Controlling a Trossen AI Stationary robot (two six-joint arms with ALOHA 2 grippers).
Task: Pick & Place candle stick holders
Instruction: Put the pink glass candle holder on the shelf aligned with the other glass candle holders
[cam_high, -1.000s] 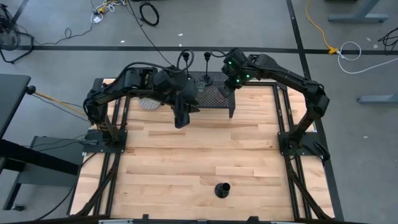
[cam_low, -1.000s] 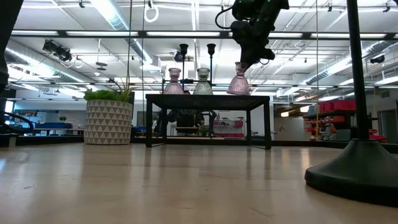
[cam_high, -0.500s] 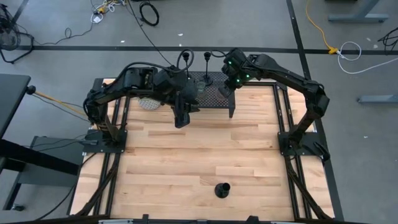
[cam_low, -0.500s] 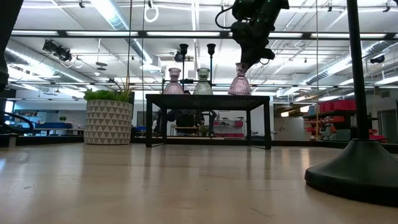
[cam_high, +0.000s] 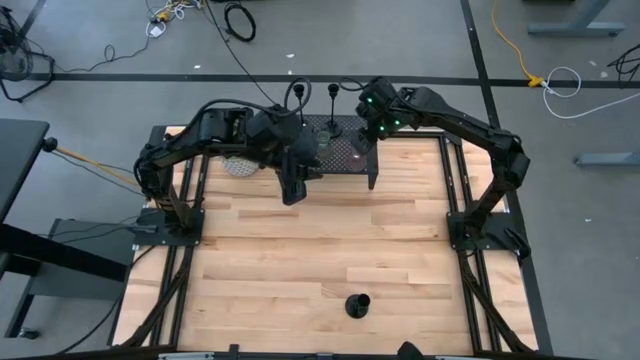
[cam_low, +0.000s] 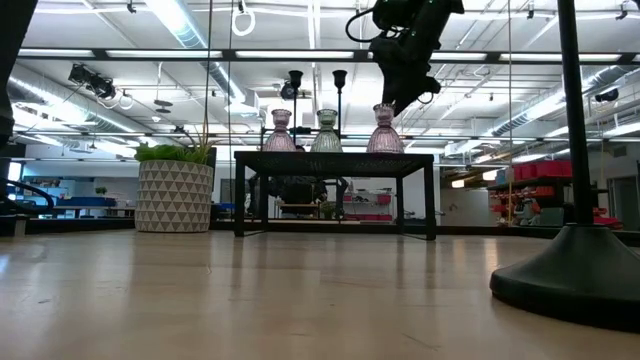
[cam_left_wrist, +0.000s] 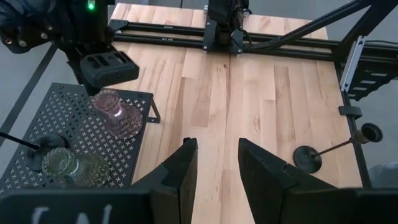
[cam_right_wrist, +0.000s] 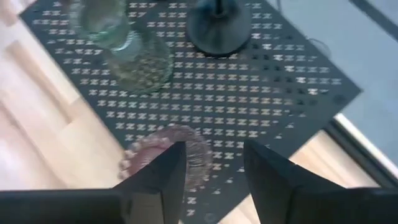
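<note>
No legible brand or label shows on any item. From the left in the low view: a potted plant (cam_low: 176, 190) stands on the desk (cam_low: 250, 300) beside the black mesh rack (cam_low: 335, 158). On the rack, upright with long axes vertical, stand a pinkish glass holder (cam_low: 279, 133), an olive glass holder (cam_low: 326, 133) and a second pinkish glass holder (cam_low: 385, 132), with two slim black stems (cam_low: 295, 100) upright behind them. The left gripper (cam_left_wrist: 214, 165) hovers over bare desk just in front of the rack, jaws parted and holding nothing. The right gripper (cam_right_wrist: 211, 162) hangs close by the second pinkish holder (cam_right_wrist: 163, 155), jaws open to one side of it and clear of the glass, which rests on the rack near its front edge. A third black stem (cam_left_wrist: 333, 149) stands alone on the desk near its front edge (cam_high: 357, 303), well apart from both grippers.
</note>
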